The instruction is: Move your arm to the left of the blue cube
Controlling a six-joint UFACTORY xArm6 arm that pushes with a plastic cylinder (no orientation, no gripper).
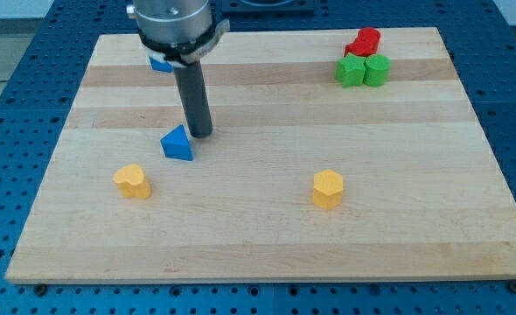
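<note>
**Inspector:** Two blue blocks on record. Which is the cube?

**Assistant:** One blue block (160, 63) sits near the view's top left, mostly hidden behind the arm's housing (176, 26); its shape cannot be confirmed. It is well apart from the other blocks. The other is a blue triangular block (177, 143), lower down on the wooden table (258, 236).

**Inspector:** Position of my tip?

**Assistant:** My tip (200, 134) rests on the table just beside the triangular block, at its upper right. The hidden blue block lies above it, toward the view's top.

**Inspector:** Fingers?

**Assistant:** The arm carries no fingers; only the dark rod, grasping nothing.

**Inspector:** Remaining items?

**Assistant:** Yellow block (133, 181) at lower left, yellow block (327, 188) at lower centre-right. At the top right, two green blocks (363, 71) touching, two red blocks (364, 41) directly behind them.
</note>
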